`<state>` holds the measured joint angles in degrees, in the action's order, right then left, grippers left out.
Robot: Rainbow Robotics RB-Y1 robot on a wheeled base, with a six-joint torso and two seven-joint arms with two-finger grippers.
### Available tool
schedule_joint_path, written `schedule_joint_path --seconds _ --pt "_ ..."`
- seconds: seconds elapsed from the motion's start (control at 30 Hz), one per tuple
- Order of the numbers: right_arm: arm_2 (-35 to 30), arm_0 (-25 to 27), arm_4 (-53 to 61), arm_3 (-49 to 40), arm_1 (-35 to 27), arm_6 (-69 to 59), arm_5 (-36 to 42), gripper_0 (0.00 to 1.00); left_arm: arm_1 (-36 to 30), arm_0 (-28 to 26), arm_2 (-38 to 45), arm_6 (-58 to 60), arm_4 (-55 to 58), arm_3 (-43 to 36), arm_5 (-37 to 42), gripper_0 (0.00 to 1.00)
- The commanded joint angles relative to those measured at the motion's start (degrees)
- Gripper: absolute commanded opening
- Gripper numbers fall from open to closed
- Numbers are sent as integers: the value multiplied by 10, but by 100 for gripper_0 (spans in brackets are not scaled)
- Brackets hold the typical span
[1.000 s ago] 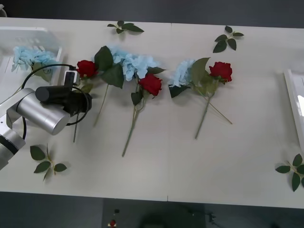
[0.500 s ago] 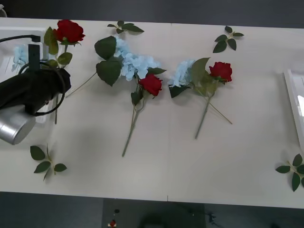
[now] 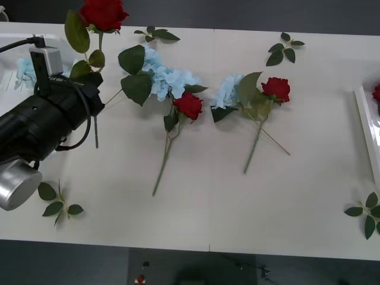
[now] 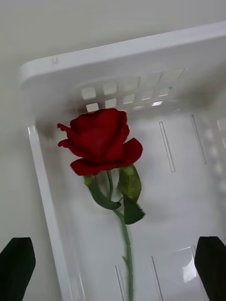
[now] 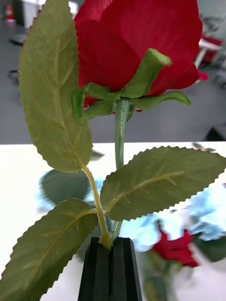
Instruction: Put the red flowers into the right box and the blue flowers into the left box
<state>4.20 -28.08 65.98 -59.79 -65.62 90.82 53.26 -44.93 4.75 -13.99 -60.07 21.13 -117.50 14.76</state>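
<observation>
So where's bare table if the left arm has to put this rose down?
Free: the wide near strip between the leaf sprig and the far-right sprig, below the stems. Crowded: the middle row of blue flowers and roses.

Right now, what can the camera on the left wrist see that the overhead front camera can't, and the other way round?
Left wrist view alone: the left gripper with its black fingers shut on the stem of a red rose, plus the underside of the bloom. Front view alone: the whole table, both ends of it with the left box and right box, and scattered leaf sprigs. Both show that lifted rose, and blue flowers lying below.
</observation>
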Motion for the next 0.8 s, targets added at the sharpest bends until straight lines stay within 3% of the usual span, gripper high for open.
schedule_joint_path --seconds 0.03,0.2,0.3,0.43,0.5,0.8 --pt "-4 -8 66 -4 -20 12 -7 100 -11 38 -35 -29 8 -25 -47 0" --pt "-9 22 324 -10 -20 70 -6 100 -3 80 -97 -29 11 -27 -98 0" --pt "-17 43 412 -28 -20 133 5 100 4 98 -123 -22 19 -32 -95 0" --pt "-27 75 506 -85 -20 217 29 100 10 117 -130 -22 65 -63 -3 0" --pt "-40 108 555 -142 -20 273 32 100 24 123 -106 -26 86 -91 82 0" --pt "-98 204 603 -356 18 387 23 100 96 132 2 -128 255 -130 272 0"
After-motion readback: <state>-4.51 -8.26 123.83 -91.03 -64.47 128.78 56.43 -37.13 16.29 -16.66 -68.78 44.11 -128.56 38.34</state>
